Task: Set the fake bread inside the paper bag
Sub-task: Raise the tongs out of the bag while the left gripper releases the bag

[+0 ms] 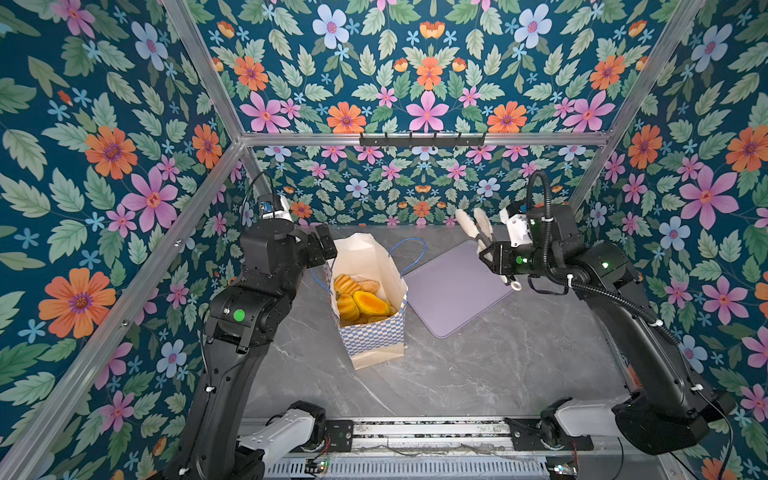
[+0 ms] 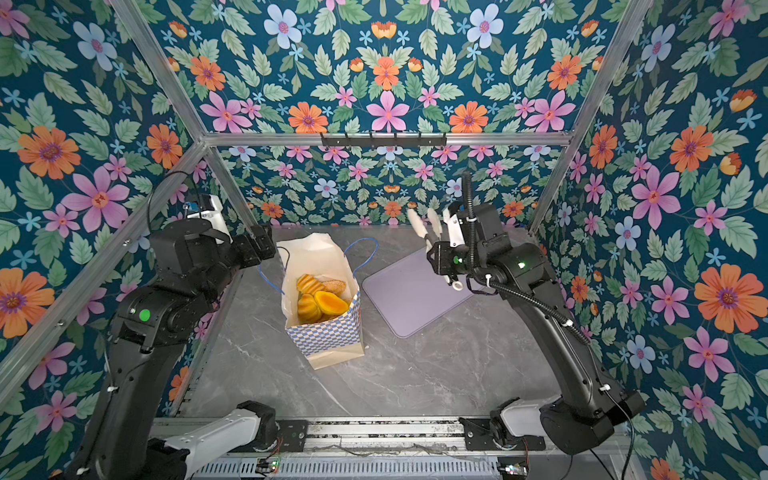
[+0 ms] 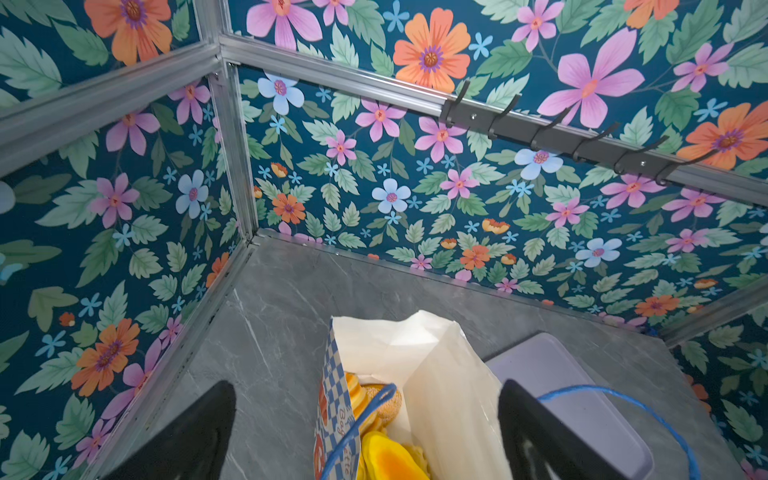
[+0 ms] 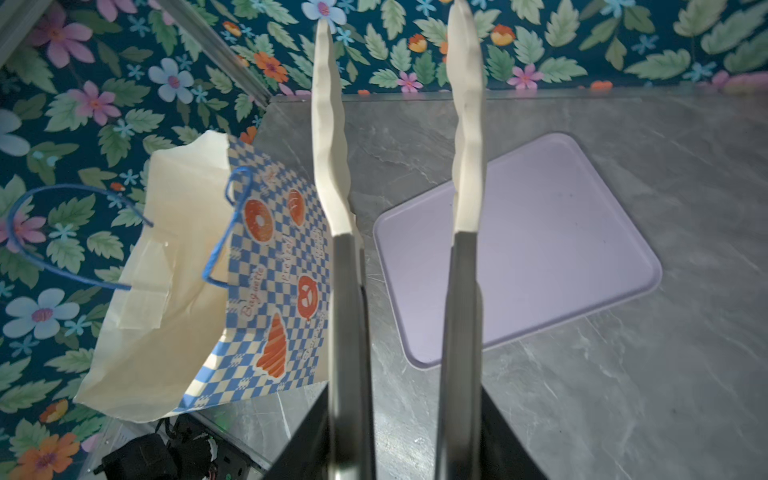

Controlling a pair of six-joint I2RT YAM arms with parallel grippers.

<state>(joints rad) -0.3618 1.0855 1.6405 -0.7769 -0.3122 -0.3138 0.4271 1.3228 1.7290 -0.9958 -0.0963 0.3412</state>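
Sitting in paper bag (image 1: 374, 336), fake bread (image 1: 362, 302) escapes right wrist view

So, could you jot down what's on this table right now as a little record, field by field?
paper bag: standing on the table, mouth open
fake bread: piled inside the bag
lavender tray: beside the bag, nothing on it
left fingers: wide apart, holding nothing, near the bag's rim
right fingers: closed on white-tipped tongs, which grip nothing
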